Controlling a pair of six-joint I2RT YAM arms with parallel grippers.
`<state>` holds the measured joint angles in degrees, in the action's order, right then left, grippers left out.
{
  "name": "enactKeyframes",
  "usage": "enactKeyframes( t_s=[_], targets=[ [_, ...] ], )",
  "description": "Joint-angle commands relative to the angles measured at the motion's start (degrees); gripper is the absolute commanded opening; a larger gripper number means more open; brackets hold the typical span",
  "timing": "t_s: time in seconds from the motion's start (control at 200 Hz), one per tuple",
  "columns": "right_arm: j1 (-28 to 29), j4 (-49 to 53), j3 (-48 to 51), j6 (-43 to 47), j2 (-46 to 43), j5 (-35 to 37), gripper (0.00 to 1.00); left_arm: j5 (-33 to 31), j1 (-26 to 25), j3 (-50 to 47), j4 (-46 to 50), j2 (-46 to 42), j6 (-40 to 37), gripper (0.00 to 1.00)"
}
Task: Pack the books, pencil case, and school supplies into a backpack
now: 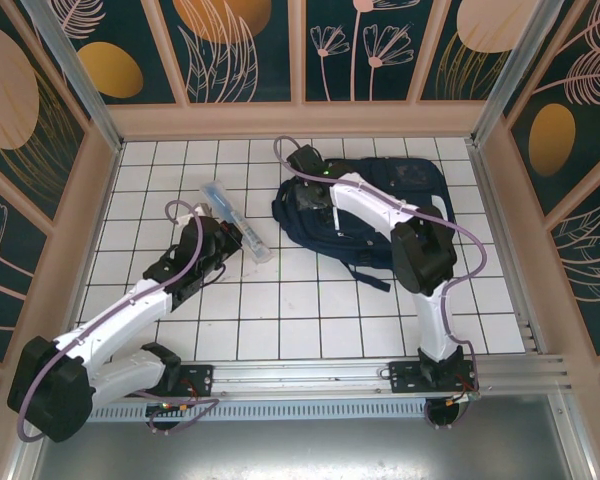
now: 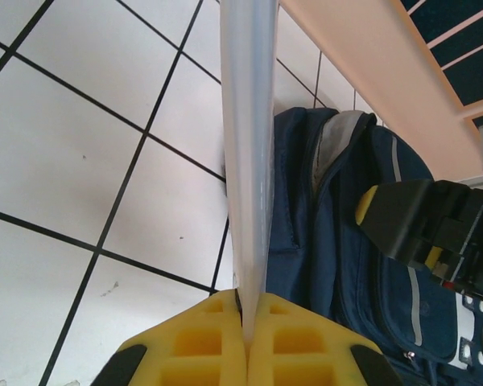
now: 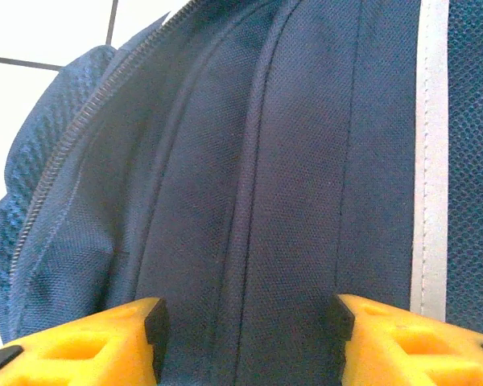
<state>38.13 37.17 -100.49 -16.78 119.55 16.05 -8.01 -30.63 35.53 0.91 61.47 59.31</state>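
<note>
The left gripper [image 2: 245, 322] is pinched fully closed on the lower edge of a flat clear plastic packet [image 2: 248, 153] with white and light-blue contents. The left wrist view has the packet edge-on, rising straight out from between the yellow fingers. The right gripper [image 3: 245, 338] stands with its jaws well apart and holds nothing. Its yellow fingertips [image 3: 80, 350] sit close over the fabric of the large navy blue fabric backpack [image 3: 249, 161], between the zipper [image 3: 56, 169] on one side and a white reflective stripe [image 3: 431, 161] on the other. From above, the packet hangs over the white tiled table [image 1: 310, 310], near the backpack's left end but apart from it, and the backpack lies flat toward the far right of the table. The step in hand looks like loading this supply packet, with the right arm placed to deal with the bag's opening. The zipper line appears open at one end only, so the next move likely calls for the right gripper to catch the zipper or a flap and spread a mouth wide enough. The left arm can then slide the packet in end first. No brand, label or writing can be read on the packet or the backpack.
</note>
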Motion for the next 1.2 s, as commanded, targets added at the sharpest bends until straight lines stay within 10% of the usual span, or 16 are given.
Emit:
enactKeyframes(
  t_s=[0.0, 0.195, 1.196],
  targets=[
    [0.03, 1.81, -1.58, 1.34, 1.78, 2.74, 0.54, 0.04, 0.18, 1.69, 1.16, -0.74, -2.43, 0.0],
    [0.0, 2.14, -0.74, 0.74, 1.68, 4.95, 0.0, 2.37, 0.16, 3.15, 1.58, -0.59, -4.97, 0.0],
    [-8.08, -6.41, 10.44, -1.45, -33.65, -2.96, 0.0, 26.23, -2.41, 43.13, -10.89, 48.82, -10.33, 0.0]
  ],
)
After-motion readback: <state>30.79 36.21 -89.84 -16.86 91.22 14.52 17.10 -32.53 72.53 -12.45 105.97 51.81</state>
